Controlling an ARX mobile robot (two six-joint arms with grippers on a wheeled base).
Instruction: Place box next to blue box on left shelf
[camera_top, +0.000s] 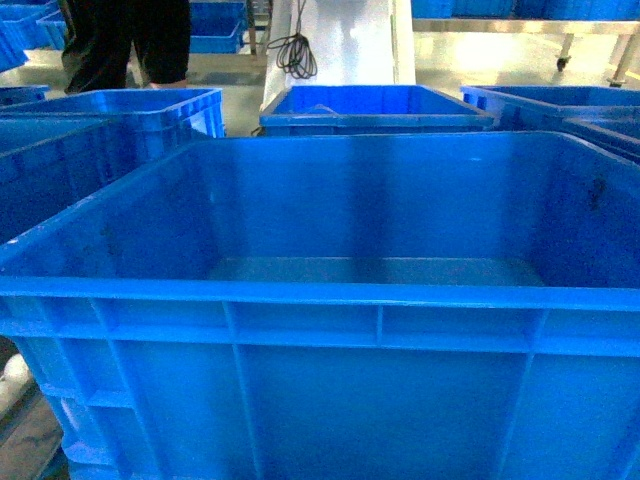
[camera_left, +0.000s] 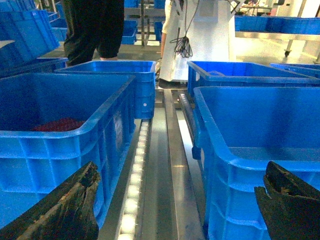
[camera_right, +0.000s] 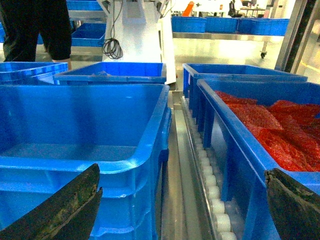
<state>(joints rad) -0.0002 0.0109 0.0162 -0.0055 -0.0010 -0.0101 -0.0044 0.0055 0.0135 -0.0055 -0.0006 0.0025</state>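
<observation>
The box, a large empty blue crate with a thick rim and ribbed walls, fills the head view right in front of me. Its left wall and corner show in the left wrist view, its right wall in the right wrist view. My left gripper hangs open over the metal rail beside the box's left corner, holding nothing. On the other side, my right gripper is open above the rail by the box's right wall. Neither gripper shows in the head view. I cannot tell which neighbouring crate is the blue box, and no left shelf stands out.
A blue crate with red contents stands left of the box, and another full of red bags stands on its right. White roller rails run between them. More blue crates, a person's legs and a white stand with a cable lie behind.
</observation>
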